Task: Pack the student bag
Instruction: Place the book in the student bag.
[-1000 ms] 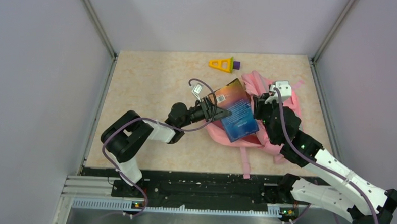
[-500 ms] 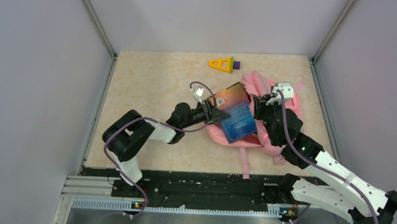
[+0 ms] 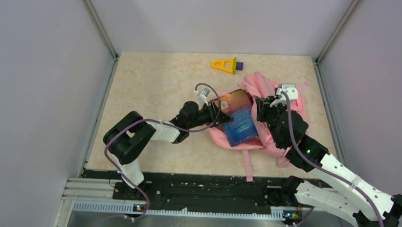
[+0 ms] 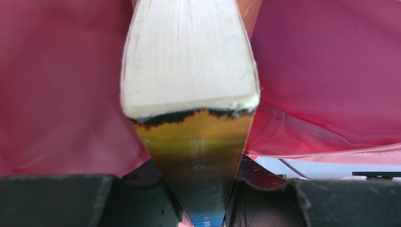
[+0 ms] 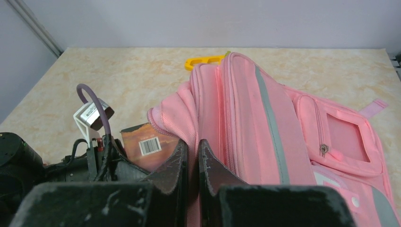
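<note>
left gripper (image 3: 219,113): partly closed, clamping a book (image 3: 238,120) midway along its left edge; in the wrist view the fingers (image 4: 56,201) sit either side of the cover and the cream page block fans out above
right gripper (image 5: 192,147): almost fully closed, pinching a pink fabric edge of the student bag (image 5: 246,109) at its opening
book: glossy cover, orange at the top fading to blue; held tilted, partly inside the bag's open mouth, pink fabric on both sides of it in the left wrist view
writing: a white barcode (image 5: 150,145) label on the book's orange corner and lines of small white print on its blue part; digits too small to read
student bag: lying flat on the right half of the table (image 3: 154,86), towards the far-right corner, one strap trailing to the near edge; grey stripe, clear window pocket with a zip pull (image 5: 323,149), white patch (image 5: 326,178) with no legible text
yellow triangle toy (image 3: 223,65): purple end piece, near the far edge, just beyond the bag, not touching it
</note>
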`<state>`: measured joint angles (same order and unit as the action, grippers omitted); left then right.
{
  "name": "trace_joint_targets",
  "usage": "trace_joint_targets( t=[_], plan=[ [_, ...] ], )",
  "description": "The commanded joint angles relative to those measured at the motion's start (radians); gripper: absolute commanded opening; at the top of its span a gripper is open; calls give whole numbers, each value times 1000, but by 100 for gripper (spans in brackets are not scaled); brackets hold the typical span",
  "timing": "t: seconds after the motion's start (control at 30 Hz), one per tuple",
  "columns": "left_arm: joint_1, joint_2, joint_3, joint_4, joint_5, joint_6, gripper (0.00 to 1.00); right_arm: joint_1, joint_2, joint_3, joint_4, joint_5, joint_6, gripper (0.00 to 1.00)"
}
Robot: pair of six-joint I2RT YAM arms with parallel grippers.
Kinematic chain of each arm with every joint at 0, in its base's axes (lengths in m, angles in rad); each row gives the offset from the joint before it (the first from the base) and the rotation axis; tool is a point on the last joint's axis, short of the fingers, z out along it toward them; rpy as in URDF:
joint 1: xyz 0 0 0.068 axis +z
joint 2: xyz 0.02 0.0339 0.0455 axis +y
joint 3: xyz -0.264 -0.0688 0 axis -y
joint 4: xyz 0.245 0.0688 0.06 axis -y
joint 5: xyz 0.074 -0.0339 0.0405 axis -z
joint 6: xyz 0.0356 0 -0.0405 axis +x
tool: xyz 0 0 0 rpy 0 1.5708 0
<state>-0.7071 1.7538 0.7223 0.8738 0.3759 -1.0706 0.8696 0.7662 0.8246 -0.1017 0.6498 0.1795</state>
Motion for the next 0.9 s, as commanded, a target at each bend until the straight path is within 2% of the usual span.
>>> trace_joint_targets(
  t=[0.0, 0.23, 0.43, 0.67, 0.87],
  plan=[
    [-20, -28, 56, 51, -9, 31, 0, 7, -32, 67, 283, -50, 8, 0],
    [-49, 24, 120, 73, 20, 25, 0, 6, 33, 75, 349, -108, -18, 0],
    [-49, 98, 265, 88, 20, 54, 0, 6, 55, 73, 321, -148, 7, 0],
    [-59, 193, 312, 217, -116, 79, 0, 7, 59, 20, 332, -117, 26, 0],
    [-95, 281, 385, 245, -147, 113, 0, 6, 82, -9, 352, -113, 27, 0]
  ],
)
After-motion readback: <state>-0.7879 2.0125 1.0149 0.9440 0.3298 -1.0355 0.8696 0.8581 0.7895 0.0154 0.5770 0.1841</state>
